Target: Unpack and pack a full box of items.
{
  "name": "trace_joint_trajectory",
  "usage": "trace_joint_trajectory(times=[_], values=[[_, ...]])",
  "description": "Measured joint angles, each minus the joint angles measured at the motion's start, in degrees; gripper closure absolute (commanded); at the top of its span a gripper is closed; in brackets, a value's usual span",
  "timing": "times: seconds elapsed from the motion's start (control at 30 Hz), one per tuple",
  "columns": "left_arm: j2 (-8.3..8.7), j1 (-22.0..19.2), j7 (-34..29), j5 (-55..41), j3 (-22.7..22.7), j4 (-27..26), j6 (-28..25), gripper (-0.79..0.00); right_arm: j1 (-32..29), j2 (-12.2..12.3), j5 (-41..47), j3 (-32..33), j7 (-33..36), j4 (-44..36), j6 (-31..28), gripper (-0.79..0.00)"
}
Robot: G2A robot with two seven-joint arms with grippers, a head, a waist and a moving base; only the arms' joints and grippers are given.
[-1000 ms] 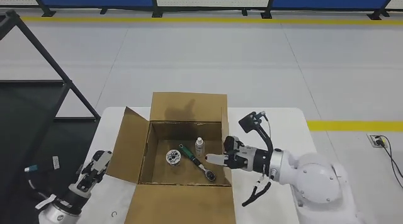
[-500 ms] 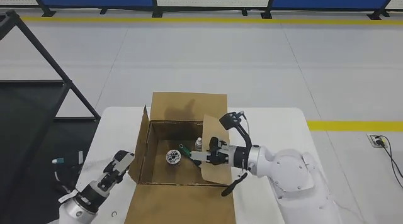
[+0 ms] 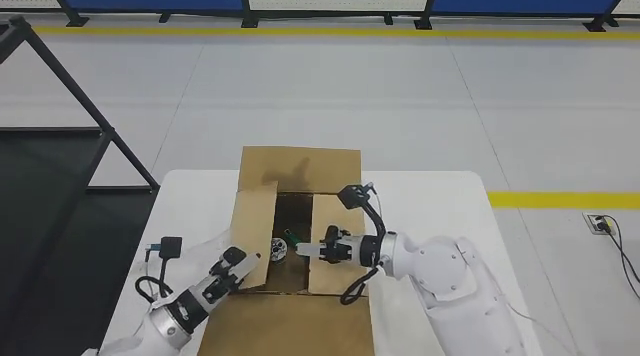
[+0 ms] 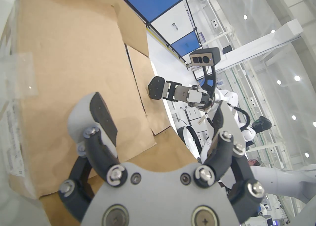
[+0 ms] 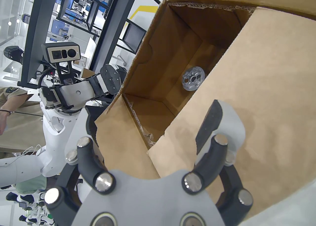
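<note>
The brown cardboard box point(image 3: 300, 171) stands mid-table with both side flaps leaning in over its opening. My left gripper point(image 3: 236, 261) is open, one pad point(image 4: 102, 115) flat against the outside of the left flap point(image 3: 255, 228). Open as well, my right gripper point(image 3: 322, 251) rests one finger point(image 5: 217, 123) on the right flap point(image 3: 326, 256). Through the gap between the flaps I see a silver round part point(image 3: 277, 247) point(image 5: 193, 79) and a green-handled wrench point(image 3: 293, 236) on the box floor. The flaps hide the rest of the inside.
The box's front flap point(image 3: 285, 328) lies out flat toward me and the back flap point(image 3: 300, 166) stands behind the opening. Bare white table point(image 3: 430, 191) extends to the right of the box. A black metal rack point(image 3: 60, 86) stands off the table's left side.
Both arms have moved inward toward the box's middle. The left and right flaps, spread wide earlier, have swung up and over the opening, covering most of the contents.
</note>
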Motion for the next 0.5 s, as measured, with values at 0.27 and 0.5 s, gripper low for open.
trace_joint_trajectory(times=[0.27, 0.5], values=[[0.15, -1.3, -1.0, 2.3, 2.6, 2.0, 1.1, -0.785, 0.9, 0.5, 1.2, -0.6, 0.0, 2.2, -0.9, -0.785], [0.30, -1.9, -1.2, 3.4, 3.8, 3.2, 1.7, -0.785, 1.5, 0.9, 1.9, -1.2, 0.5, 3.0, -1.5, -0.785]])
